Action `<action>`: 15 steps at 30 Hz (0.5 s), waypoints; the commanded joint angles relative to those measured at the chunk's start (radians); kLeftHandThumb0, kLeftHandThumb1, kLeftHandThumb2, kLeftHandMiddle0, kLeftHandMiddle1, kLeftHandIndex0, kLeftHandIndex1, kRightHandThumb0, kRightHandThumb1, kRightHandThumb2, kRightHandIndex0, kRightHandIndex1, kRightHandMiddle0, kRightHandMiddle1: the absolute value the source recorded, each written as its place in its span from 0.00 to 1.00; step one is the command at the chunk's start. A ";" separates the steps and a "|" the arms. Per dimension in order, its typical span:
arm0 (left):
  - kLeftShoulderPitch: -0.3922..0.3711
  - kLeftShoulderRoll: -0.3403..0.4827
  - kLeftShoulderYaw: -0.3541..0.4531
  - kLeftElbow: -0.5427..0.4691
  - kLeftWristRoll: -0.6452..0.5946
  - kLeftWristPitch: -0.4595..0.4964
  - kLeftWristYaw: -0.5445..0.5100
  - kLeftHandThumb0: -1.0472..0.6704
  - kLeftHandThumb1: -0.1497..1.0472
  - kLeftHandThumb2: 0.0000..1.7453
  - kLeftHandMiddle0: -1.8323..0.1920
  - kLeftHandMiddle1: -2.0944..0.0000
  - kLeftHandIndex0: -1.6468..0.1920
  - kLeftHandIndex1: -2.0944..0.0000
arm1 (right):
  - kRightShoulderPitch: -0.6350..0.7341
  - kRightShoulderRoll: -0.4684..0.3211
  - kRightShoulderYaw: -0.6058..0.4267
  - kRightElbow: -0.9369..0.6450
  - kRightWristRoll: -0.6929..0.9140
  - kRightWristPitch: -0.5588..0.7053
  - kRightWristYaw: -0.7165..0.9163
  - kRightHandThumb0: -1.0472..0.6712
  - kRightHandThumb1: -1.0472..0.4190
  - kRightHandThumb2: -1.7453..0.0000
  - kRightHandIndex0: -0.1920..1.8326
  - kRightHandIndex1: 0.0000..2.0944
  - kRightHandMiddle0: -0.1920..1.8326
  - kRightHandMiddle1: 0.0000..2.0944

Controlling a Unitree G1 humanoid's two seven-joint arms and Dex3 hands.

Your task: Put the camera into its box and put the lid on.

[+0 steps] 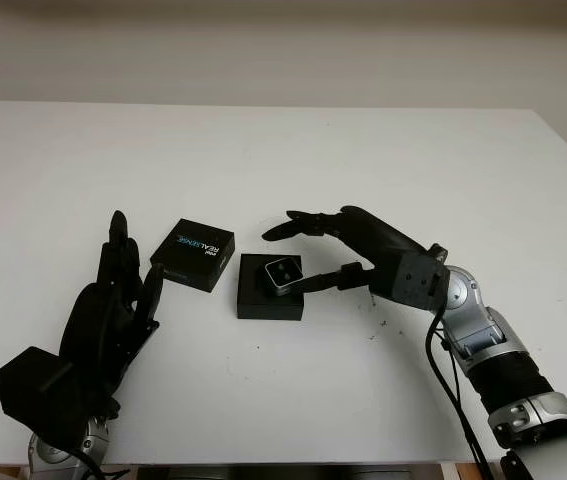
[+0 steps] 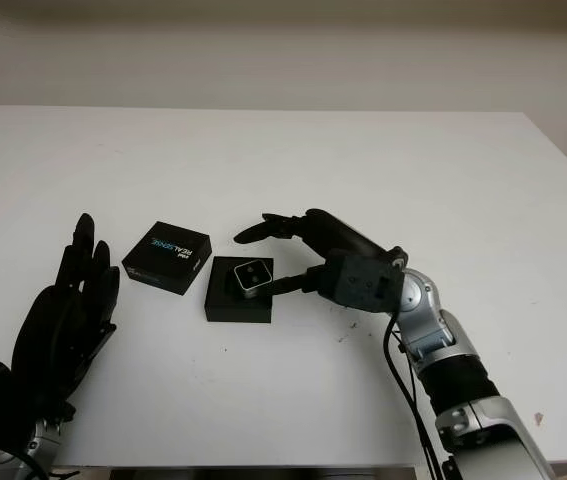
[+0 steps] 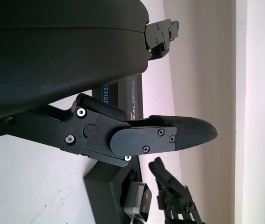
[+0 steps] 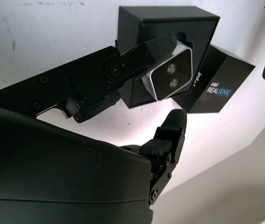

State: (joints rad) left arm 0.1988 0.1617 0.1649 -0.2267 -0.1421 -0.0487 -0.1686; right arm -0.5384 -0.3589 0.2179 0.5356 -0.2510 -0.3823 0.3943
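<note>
Count, items on desk (image 1: 463, 180):
- camera (image 1: 283, 275): 1, silver face, two lenses.
- box (image 1: 270, 300): 1, black, open.
- lid (image 1: 194, 254): 1, black, printed REALSENSE.
- hand: 2, left hand (image 1: 103, 320), right hand (image 1: 318, 250), both black, multi-fingered.
- desk: 1, white.

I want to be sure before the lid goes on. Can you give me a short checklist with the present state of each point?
1. Camera in box: ok, sits tilted.
2. Right robot hand clear of the camera: not ok, one finger is against it.
3. Lid within reach beside the box: ok.
4. Left robot hand free for the lid: ok, open, near it.
5. Camera fully seated: cannot tell.
</note>
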 commanded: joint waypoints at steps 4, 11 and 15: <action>0.001 0.002 0.005 -0.001 -0.005 -0.014 -0.005 0.16 1.00 0.26 1.00 1.00 1.00 1.00 | -0.002 -0.001 0.001 0.036 0.008 -0.039 0.008 0.31 0.14 0.97 0.24 0.04 0.25 0.42; 0.002 0.001 0.002 -0.007 0.002 -0.004 0.003 0.16 1.00 0.26 1.00 1.00 1.00 1.00 | 0.001 -0.007 0.004 0.037 -0.003 -0.032 0.017 0.31 0.14 0.97 0.24 0.04 0.26 0.43; 0.002 0.001 0.003 -0.006 -0.003 -0.010 0.000 0.16 1.00 0.26 1.00 1.00 1.00 1.00 | 0.007 -0.003 0.004 0.034 -0.002 -0.027 0.018 0.32 0.14 0.97 0.24 0.04 0.29 0.45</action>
State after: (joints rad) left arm 0.1998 0.1617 0.1678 -0.2266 -0.1436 -0.0547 -0.1676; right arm -0.5382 -0.3592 0.2218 0.5727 -0.2542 -0.4101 0.4116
